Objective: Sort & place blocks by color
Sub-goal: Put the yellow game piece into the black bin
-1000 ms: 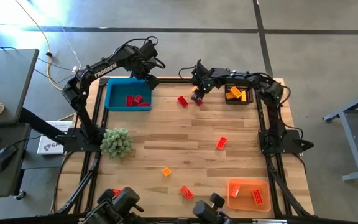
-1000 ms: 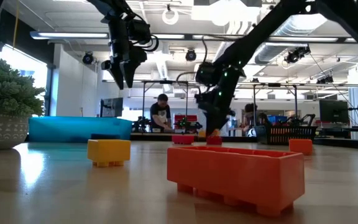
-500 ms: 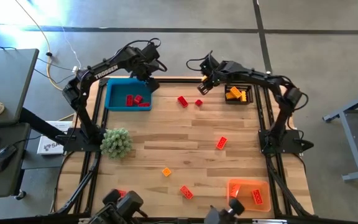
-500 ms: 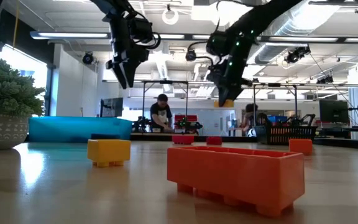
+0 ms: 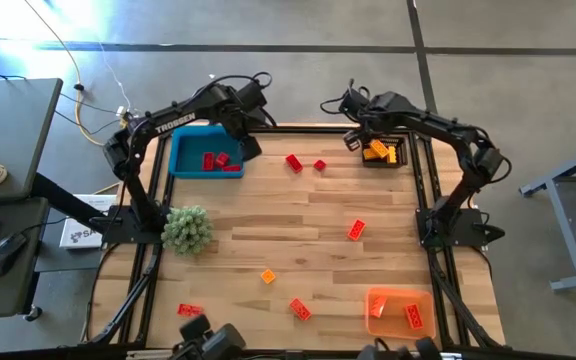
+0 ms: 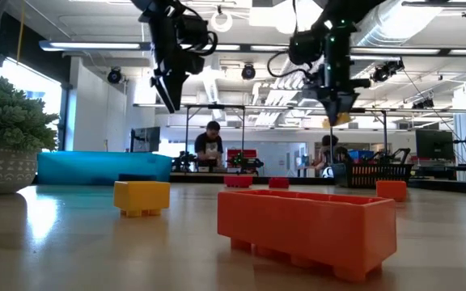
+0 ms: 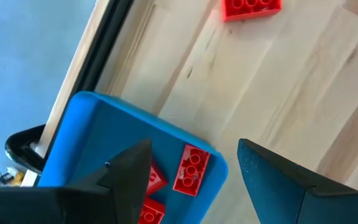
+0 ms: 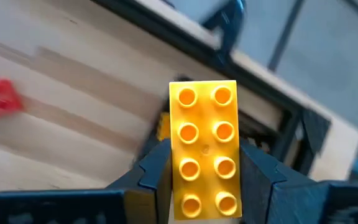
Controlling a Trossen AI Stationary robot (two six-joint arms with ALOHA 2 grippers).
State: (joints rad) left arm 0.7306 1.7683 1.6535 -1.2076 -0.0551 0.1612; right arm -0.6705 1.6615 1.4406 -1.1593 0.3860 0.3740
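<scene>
Wooden table [image 5: 298, 230] under both arms, right gripper [image 8: 205, 186] clamped on a yellow brick [image 8: 205, 148] above the black bin [image 5: 383, 152], left gripper [image 7: 191, 171] spread wide and empty over the blue bin [image 5: 183, 150] of red bricks [image 7: 191, 169].

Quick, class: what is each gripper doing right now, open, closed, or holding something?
Left gripper: open, empty, above the blue bin.
Right gripper: shut on a yellow block.

Robotics laboratory: exposed ceiling ducts [image 6: 395, 32], further arm rigs [image 6: 217, 129] on benches, a seated person [image 6: 209, 145] behind.
</scene>
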